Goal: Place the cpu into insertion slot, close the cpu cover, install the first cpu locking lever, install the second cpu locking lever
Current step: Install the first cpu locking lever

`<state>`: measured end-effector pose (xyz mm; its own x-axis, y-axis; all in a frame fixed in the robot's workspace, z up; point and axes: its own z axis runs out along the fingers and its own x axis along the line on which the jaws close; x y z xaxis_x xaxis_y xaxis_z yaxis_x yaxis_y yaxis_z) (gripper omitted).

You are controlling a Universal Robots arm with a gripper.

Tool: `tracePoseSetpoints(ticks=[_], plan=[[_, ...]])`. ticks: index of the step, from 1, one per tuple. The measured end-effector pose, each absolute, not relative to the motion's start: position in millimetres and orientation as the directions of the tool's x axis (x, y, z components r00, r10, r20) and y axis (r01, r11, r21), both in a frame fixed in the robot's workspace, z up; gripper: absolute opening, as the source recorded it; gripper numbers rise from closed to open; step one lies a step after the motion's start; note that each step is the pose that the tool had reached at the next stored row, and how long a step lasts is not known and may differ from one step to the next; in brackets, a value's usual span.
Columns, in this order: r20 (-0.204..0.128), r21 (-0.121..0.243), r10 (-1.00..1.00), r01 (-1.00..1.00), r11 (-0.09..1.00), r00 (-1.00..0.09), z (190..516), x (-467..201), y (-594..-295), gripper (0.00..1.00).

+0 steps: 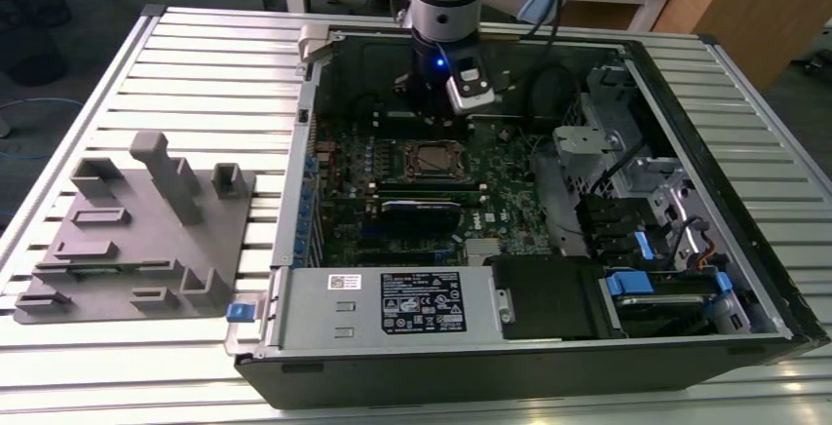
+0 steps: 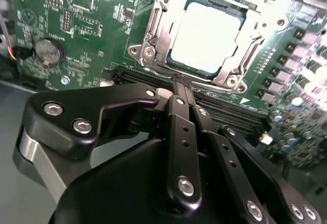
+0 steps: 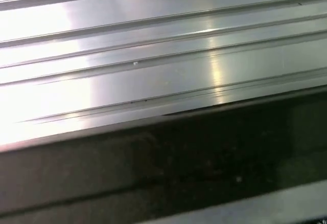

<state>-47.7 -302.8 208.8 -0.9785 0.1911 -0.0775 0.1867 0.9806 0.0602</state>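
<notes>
The gripper (image 2: 180, 83) hangs inside the open computer case (image 1: 676, 342), its two black fingers (image 2: 179, 132) pressed together with nothing between them. Their tips sit just beside the insertion slot (image 2: 153, 40), at its edge nearest the long black memory slots (image 2: 230, 112). The cpu (image 2: 207, 35) lies flat in that slot, its pale metal top showing through the square cut-out of the cpu cover (image 2: 166, 17), which lies down over it. In the exterior view the gripper (image 1: 430, 108) stands just behind the insertion slot (image 1: 437, 159) on the green board (image 1: 501, 211). The case rests on a ribbed metal tabletop (image 1: 208, 64), and a grey moulded tray (image 1: 131, 230) sits on the tabletop beside the case, on the exterior view's left.
</notes>
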Motion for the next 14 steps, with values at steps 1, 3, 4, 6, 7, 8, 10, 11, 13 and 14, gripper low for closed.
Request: tracePoseSetpoints(ticks=[1, 3, 4, 6, 7, 8, 10, 11, 13, 14], plan=[[-0.075, 0.058, 0.176, 0.172, 0.983, -0.981, 208.7, -47.8, -302.8, 0.10], [-0.070, 0.052, 0.148, 0.144, 0.988, -0.987, 208.5, -47.8, -302.8, 0.10], [-0.066, 0.048, 0.134, 0.131, 0.990, -0.989, 208.4, -47.8, -302.8, 0.10], [-0.057, 0.037, 0.109, 0.107, 0.994, -0.992, 208.1, -47.8, -302.8, 0.10], [-0.051, 0.027, 0.100, 0.099, 0.995, -0.994, 208.0, -47.8, -302.7, 0.10], [-0.046, 0.014, 0.093, 0.092, 0.996, -0.995, 208.0, -47.8, -302.7, 0.10], [-0.039, -0.019, 0.083, 0.084, 0.996, -0.996, 208.0, -47.8, -302.8, 0.10], [-0.036, -0.038, 0.079, 0.081, 0.996, -0.996, 208.1, -47.8, -302.8, 0.10], [-0.034, -0.071, 0.076, 0.078, 0.994, -0.997, 208.0, -47.7, -303.1, 0.10], [-0.034, -0.083, 0.074, 0.077, 0.994, -0.997, 208.0, -47.8, -303.5, 0.10]])
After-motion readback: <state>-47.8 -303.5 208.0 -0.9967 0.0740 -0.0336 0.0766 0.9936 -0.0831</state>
